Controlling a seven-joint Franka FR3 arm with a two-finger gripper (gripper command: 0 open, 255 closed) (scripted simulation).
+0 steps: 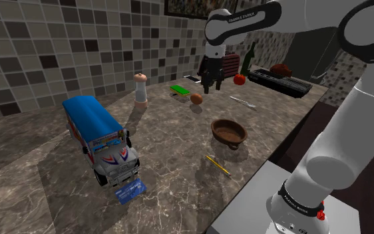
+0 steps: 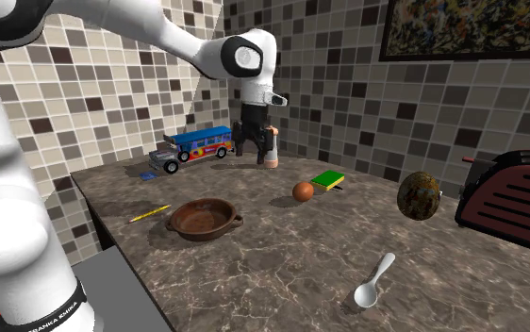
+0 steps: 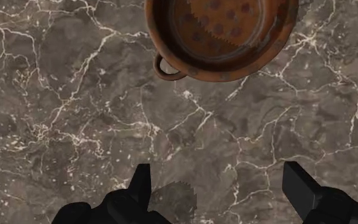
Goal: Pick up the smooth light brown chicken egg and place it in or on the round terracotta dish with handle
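Note:
The light brown egg (image 1: pixel 196 98) (image 2: pixel 303 191) lies on the dark marble counter next to a flat green object (image 1: pixel 179 88). The round terracotta dish (image 1: pixel 229 131) (image 2: pixel 203 218) sits closer to the counter's front edge, empty, with small loop handles. My black gripper (image 1: pixel 209 84) (image 2: pixel 251 149) hangs well above the counter, open and holding nothing. In the wrist view the fingers of the gripper (image 3: pixel 222 188) stand wide apart over bare marble, and the dish (image 3: pixel 222 38) with one handle (image 3: pixel 168 67) lies beyond the fingertips.
A blue toy bus (image 1: pixel 102 139) and a pepper grinder (image 1: pixel 140 90) stand toward the shoulder view's left. A yellow pencil (image 1: pixel 217 165), a blue card (image 1: pixel 129 191) and a white spoon (image 1: pixel 243 101) lie on the counter. A toaster (image 2: pixel 518 198), a tomato (image 1: pixel 239 79) and a bottle (image 1: pixel 247 60) stand at the back.

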